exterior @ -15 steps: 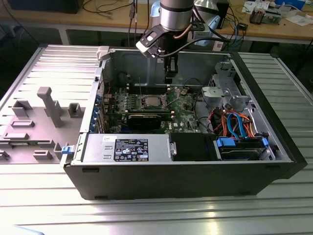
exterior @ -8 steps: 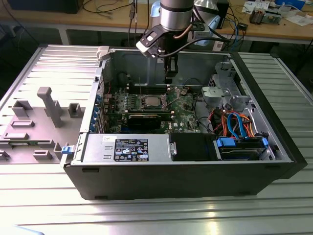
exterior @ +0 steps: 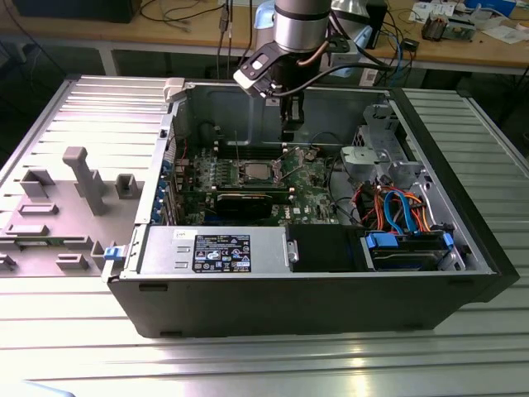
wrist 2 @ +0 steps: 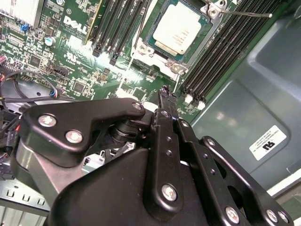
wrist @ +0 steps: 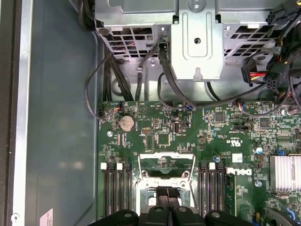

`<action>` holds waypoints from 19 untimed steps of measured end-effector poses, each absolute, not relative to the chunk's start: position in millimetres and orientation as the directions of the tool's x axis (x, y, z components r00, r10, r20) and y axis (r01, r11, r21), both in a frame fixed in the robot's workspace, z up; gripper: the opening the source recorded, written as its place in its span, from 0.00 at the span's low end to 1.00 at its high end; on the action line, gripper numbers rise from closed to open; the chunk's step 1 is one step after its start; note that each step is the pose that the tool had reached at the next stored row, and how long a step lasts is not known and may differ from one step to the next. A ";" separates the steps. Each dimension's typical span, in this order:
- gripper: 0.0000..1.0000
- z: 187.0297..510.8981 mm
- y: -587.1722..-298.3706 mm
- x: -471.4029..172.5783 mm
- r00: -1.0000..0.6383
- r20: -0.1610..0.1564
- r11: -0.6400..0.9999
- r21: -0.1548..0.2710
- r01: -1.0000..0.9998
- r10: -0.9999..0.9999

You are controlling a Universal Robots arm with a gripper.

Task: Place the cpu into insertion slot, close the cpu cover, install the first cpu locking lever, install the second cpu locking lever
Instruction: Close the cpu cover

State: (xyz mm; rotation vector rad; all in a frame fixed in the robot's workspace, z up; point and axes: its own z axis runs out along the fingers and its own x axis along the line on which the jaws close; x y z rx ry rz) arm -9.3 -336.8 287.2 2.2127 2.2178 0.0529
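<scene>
Hovering inside the open case (exterior: 248,306), over the green board (exterior: 314,178), my gripper (exterior: 288,136) is pinched closed on nothing. Exterior view puts the insertion slot (exterior: 266,172), cpu (exterior: 252,171) already seated in it, near 7 o'clock from the gripper, I'd say.

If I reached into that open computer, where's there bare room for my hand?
Bare spots: the plain panel alongside the outer memory slots, and the ribbed table in front of the computer case. Crowded: the cables and drive cage beside the circuit board.
</scene>
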 end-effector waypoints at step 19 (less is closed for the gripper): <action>0.11 287.2 -336.8 2.9 -0.003 0.018 0.002 0.030 1.000 1.000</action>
